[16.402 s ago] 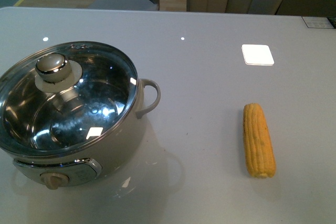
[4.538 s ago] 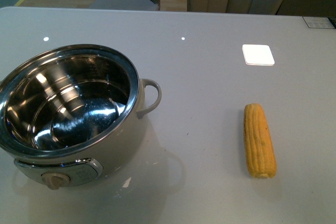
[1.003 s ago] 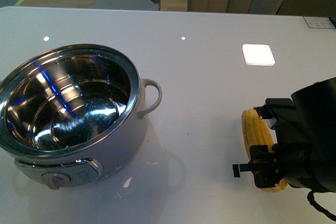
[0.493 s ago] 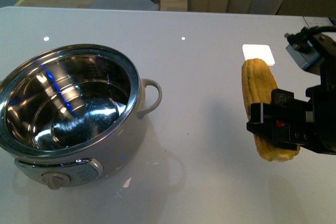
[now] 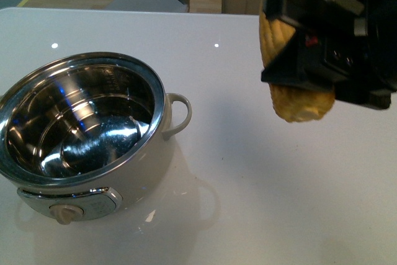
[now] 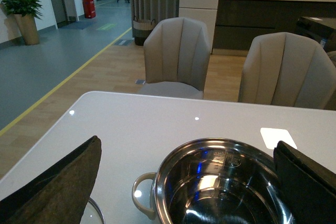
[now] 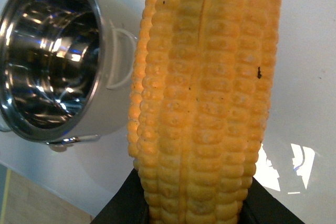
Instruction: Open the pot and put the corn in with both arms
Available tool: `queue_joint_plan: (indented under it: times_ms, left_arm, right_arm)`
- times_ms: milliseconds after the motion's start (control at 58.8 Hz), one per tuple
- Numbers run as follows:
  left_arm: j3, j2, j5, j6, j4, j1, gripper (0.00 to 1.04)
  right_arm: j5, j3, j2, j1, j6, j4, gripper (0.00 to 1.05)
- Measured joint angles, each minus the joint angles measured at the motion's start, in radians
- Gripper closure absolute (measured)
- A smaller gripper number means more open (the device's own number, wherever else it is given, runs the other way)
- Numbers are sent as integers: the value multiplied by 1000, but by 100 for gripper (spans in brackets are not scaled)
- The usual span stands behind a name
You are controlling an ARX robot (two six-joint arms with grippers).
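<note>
The pot (image 5: 152,166) stands lidless at the table's front left, its steel interior empty. The corn (image 5: 298,100) hangs in the air to the right of the pot and above the table, with my right gripper (image 5: 291,54) shut on it. In the right wrist view the corn (image 7: 205,103) fills the middle, my black fingers (image 7: 121,208) grip its lower end, and the pot (image 7: 113,77) lies off to one side. My left gripper (image 6: 184,187) hangs open and empty away from the pot (image 6: 157,192).
A curved glass edge (image 6: 97,216) shows on the table beside the pot's handle. Two padded chairs (image 6: 176,51) stand beyond the table's far edge. A bright square light patch (image 6: 277,137) lies on the white table (image 5: 217,153).
The lid came off the pot. My right gripper closed on the corn, lifted it off the table and has carried it upward and a little leftward, toward the pot's side.
</note>
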Motion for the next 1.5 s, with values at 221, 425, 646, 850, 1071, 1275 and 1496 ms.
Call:
queue_joint_plan:
  times_ms: [221, 425, 646, 850, 1071, 1275, 1496]
  left_arm:
    - [0, 0, 0, 0, 0, 0, 7]
    - [0, 0, 0, 0, 0, 0, 7]
    - [0, 0, 0, 0, 0, 0, 7]
    - [0, 0, 0, 0, 0, 0, 7]
    - [0, 0, 0, 0, 0, 0, 7]
    - [0, 0, 0, 0, 0, 0, 7]
    - [0, 0, 0, 0, 0, 0, 7]
  right_arm:
    - [-12, 116, 71, 81, 88, -10, 77]
    - [-12, 240, 170, 133, 132, -24, 71]
    - [-19, 362, 284, 162, 183, -39, 70]
    - [-35, 443, 363, 167, 242, -39, 70]
    - [-36, 507, 442, 179, 285, -40, 64]
    - [-29, 575, 520, 184, 297, -59, 64]
    - [-24, 631, 567, 199, 314, -84, 61]
